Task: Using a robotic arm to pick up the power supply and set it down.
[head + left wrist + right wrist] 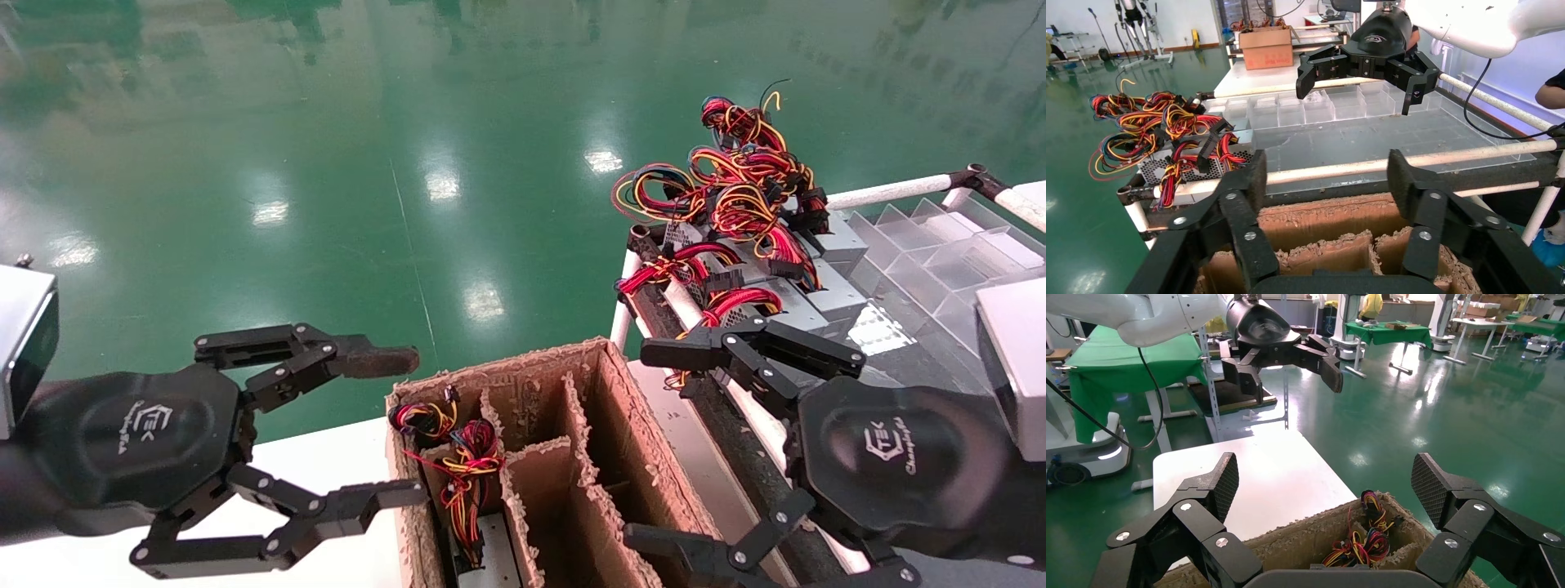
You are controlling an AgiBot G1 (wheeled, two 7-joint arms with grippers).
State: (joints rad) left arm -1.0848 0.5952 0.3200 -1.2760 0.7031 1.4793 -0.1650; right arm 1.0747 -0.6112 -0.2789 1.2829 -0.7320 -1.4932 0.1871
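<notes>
Several grey power supplies (pixel 835 296) with tangled red, yellow and black wires lie piled on a rack at the right; the left wrist view shows this pile (pixel 1168 168) too. Another power supply (pixel 500 555) stands in the left compartment of a divided cardboard box (pixel 498 371), wires (pixel 1361 545) on top. My left gripper (pixel 392 425) hovers open and empty at the box's left wall. My right gripper (pixel 654 445) hovers open and empty at the box's right side, between box and rack. Each wrist view shows its own open gripper, left (pixel 1329 177) and right (pixel 1324 478), over the box.
A clear plastic divided tray (pixel 940 253) lies on the rack to the right of the pile, framed by white tube rails (pixel 887 192). The box stands on a white table (pixel 1254 471). Green floor lies beyond. The box's middle and right compartments (pixel 572 506) hold nothing visible.
</notes>
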